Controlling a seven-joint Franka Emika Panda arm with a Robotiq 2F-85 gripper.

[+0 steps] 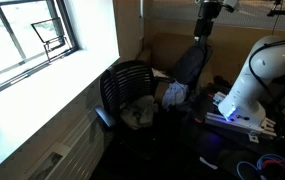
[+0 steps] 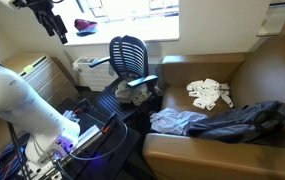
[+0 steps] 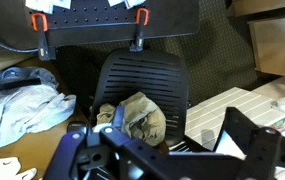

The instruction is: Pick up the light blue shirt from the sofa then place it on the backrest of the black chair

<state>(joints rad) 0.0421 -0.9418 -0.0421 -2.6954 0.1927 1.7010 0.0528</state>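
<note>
The light blue shirt (image 2: 176, 122) lies crumpled on the brown sofa seat (image 2: 182, 152), next to a dark garment (image 2: 250, 118). It also shows in the wrist view (image 3: 22, 108) at the left and in an exterior view (image 1: 174, 94). The black mesh chair (image 2: 130, 52) stands beside the sofa; its backrest (image 3: 142, 75) is bare, and it also shows in an exterior view (image 1: 130, 82). My gripper (image 3: 167, 150) hangs high above the chair, open and empty; it shows in both exterior views (image 1: 210, 22) (image 2: 54, 22).
A beige cloth (image 3: 137, 115) lies on the chair seat. White crumpled items (image 2: 210, 93) lie on the sofa. The white robot base (image 1: 257, 75) stands on a cart with cables. A window and sill (image 1: 42, 70) flank the chair. A white radiator (image 3: 237, 110) is nearby.
</note>
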